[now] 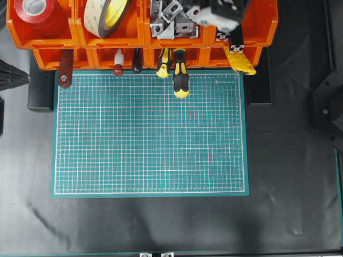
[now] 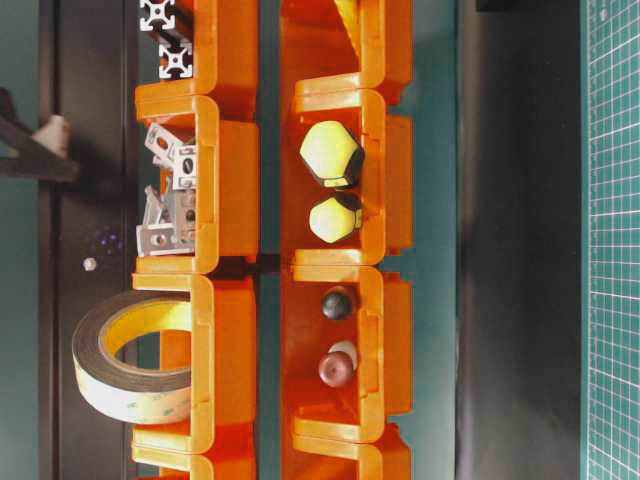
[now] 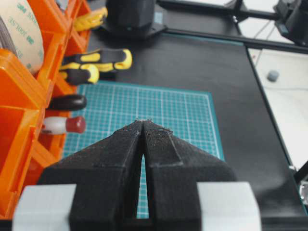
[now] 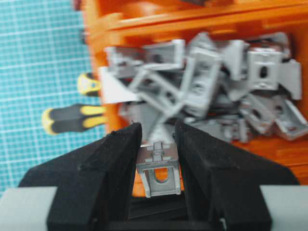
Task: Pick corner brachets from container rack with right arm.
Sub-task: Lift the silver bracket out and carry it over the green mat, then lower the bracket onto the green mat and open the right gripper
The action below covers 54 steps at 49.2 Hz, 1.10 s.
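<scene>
The orange container rack [image 1: 134, 40] stands along the far edge of the table. One upper bin holds a pile of silver-grey corner brackets [image 1: 170, 20], which also shows in the right wrist view [image 4: 211, 82] and the table-level view [image 2: 170, 190]. My right gripper [image 4: 158, 144] is over that bin [image 1: 199, 14] and is shut on one corner bracket [image 4: 159, 171], held between the black fingers just clear of the pile. My left gripper [image 3: 143, 122] is shut and empty, off the mat's left edge [image 1: 24, 79].
A green cutting mat [image 1: 150, 134] lies in front of the rack. Yellow-black screwdriver handles [image 1: 179, 75] and other tool handles stick out of the lower bins. A red tape roll [image 1: 35, 10] and a large tape roll [image 1: 107, 13] fill upper bins. Black extrusion bars [image 1: 233, 40] lean at the right.
</scene>
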{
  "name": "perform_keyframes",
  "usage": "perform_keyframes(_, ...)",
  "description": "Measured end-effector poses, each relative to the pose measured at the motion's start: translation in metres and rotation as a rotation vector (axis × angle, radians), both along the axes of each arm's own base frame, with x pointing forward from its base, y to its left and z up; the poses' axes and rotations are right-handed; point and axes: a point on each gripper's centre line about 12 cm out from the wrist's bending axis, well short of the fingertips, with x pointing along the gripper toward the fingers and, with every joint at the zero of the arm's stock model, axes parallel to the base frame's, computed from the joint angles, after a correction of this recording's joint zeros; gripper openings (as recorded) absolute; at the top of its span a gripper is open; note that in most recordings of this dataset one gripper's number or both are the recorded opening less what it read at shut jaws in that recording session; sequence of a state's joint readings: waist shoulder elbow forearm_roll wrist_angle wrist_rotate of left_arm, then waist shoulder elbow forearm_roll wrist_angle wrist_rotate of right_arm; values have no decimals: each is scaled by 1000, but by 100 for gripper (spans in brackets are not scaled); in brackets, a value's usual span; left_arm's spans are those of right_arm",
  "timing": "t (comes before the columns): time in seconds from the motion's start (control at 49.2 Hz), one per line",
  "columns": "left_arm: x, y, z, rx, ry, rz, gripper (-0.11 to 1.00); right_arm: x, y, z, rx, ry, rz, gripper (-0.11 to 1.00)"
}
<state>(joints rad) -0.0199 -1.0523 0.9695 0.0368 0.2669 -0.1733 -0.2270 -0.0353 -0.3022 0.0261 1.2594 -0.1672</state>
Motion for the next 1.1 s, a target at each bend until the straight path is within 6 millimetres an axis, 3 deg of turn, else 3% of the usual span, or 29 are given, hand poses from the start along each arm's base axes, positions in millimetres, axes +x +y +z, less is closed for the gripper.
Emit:
perform_keyframes(0.224, -1, 0, 1, 0, 0, 2, 0, -20, 57, 18, 15, -54, 97, 22)
perform_keyframes(0.386, -1, 0, 1, 0, -2, 2, 0, -40, 106, 12, 65, -102, 151, 22)
perform_keyframes(0.509, -1, 0, 0, 0, 0, 2, 0, -50, 146, -7, 122, -145, 187, 22)
perform_keyframes(0.712, -1, 0, -1, 2, 3, 1, 0, -45, 189, -58, 90, -216, 200, 22)
perform_keyframes(1.098, -7, 0, 5, 5, -35, 0, 0, -19, 214, -137, -19, -134, 230, 22)
